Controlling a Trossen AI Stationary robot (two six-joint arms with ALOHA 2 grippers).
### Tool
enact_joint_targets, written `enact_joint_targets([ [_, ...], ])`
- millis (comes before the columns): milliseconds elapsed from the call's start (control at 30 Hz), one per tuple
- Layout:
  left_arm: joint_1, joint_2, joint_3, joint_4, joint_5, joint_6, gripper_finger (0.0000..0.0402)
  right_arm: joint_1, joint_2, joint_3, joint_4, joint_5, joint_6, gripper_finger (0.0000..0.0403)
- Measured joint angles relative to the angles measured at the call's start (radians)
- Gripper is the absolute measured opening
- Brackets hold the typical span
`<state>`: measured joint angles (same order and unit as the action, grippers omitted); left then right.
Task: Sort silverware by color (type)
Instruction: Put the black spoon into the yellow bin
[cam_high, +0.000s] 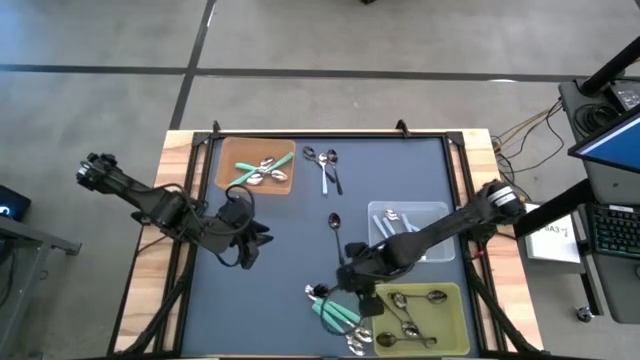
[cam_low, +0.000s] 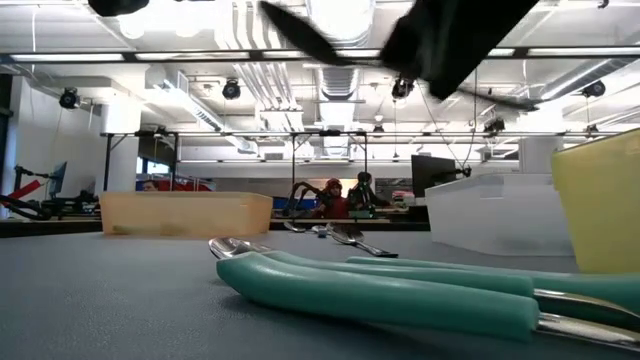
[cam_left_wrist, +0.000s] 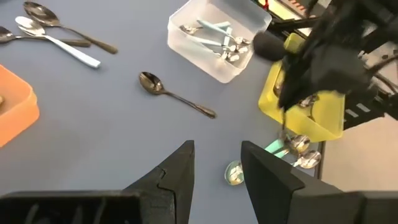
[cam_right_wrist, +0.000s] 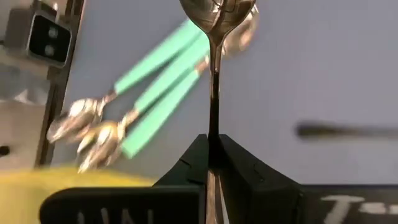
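My right gripper (cam_high: 350, 276) is over the table's near middle, shut on a plain metal spoon (cam_right_wrist: 214, 74), just above a small pile of teal-handled spoons (cam_high: 335, 310) (cam_low: 400, 290) lying flat on the dark mat. My left gripper (cam_high: 252, 243) (cam_left_wrist: 214, 168) hovers open left of centre, touching nothing. One dark spoon (cam_high: 335, 224) (cam_left_wrist: 177, 96) lies alone mid-table. A few more spoons (cam_high: 325, 165), light blue and dark, lie near the far edge. My right gripper pinches the metal spoon's handle (cam_right_wrist: 213, 127) between its two fingers, coming from above and pointing down. The spoon lies along the fingers, its bowl (cam_right_wrist: 217, 12) sticking out beyond the tips. It looks lifted clear of the teal spoons under it.
An orange tray (cam_high: 255, 165) holding teal spoons sits far left. A clear tray (cam_high: 410, 225) (cam_left_wrist: 217, 40) with light blue spoons sits right of centre. A yellow tray (cam_high: 420, 315) (cam_left_wrist: 305, 106) with metal spoons stands at the near right, beside my right gripper. Bare mat lies between the arms.
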<state>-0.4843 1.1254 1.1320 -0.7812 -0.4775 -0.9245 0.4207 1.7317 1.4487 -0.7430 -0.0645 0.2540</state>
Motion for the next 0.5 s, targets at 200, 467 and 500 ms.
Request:
enact_joint_targets([
  [200, 0.0, 0.001, 0.0, -0.035, -0.011, 0.0, 0.0113, 0.091, -0.104, -0.009, -0.231, -0.005, 0.187, 0.0012],
  [467, 0.0, 0.021, -0.002, -0.034, -0.028, 0.0, 0.0113, 0.324, -0.172, -0.11, -0.265, 0.03, 0.461, 0.0013],
  [500, 0.0, 0.026, -0.002, -0.032, -0.039, 0.0, 0.0113, 0.349, -0.172, -0.126, -0.264, 0.07, 0.5, 0.0013],
])
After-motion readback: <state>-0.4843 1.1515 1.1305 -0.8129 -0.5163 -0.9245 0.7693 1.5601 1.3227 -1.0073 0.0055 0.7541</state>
